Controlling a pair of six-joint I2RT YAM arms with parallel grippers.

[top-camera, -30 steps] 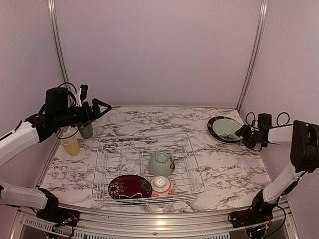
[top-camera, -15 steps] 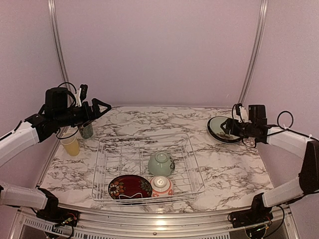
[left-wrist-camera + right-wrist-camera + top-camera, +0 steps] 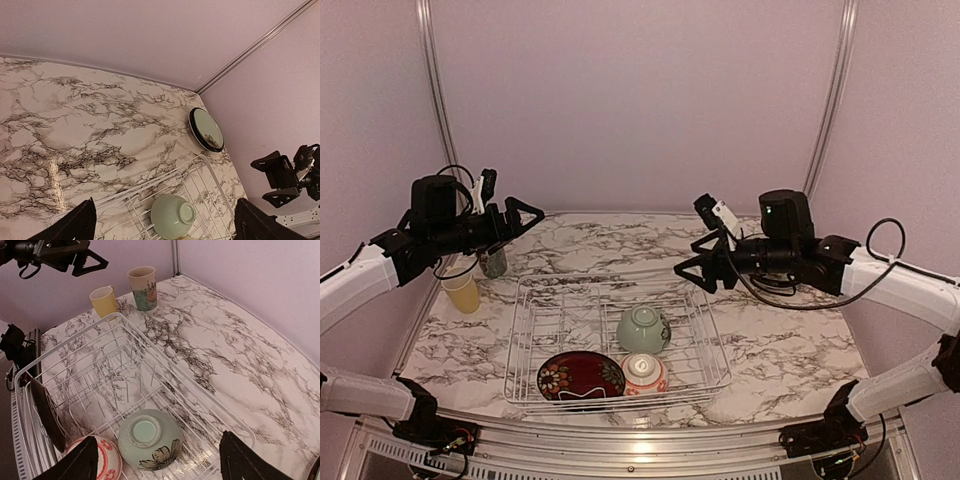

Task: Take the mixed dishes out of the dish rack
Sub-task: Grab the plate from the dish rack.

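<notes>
The white wire dish rack (image 3: pixel 610 277) sits mid-table. In it a pale green bowl (image 3: pixel 643 328) lies upside down. In front of it are a red-striped white bowl (image 3: pixel 644 372) and a dark red floral plate (image 3: pixel 580 375). My right gripper (image 3: pixel 698 240) is open and empty, above the rack's back right corner. In the right wrist view it (image 3: pixel 162 460) hangs over the green bowl (image 3: pixel 150 437). My left gripper (image 3: pixel 525 218) is open and empty, high at the back left. The left wrist view shows the green bowl (image 3: pixel 172 215) far below it.
A yellow cup (image 3: pixel 463 290) and a patterned tall cup (image 3: pixel 494 261) stand on the marble left of the rack. A black-rimmed cream plate (image 3: pixel 206 129) lies at the back right, mostly hidden by my right arm in the top view. Purple walls close three sides.
My right arm has swung left from the black-rimmed plate at the back right to above the rack's back right corner. The left arm has not moved.
</notes>
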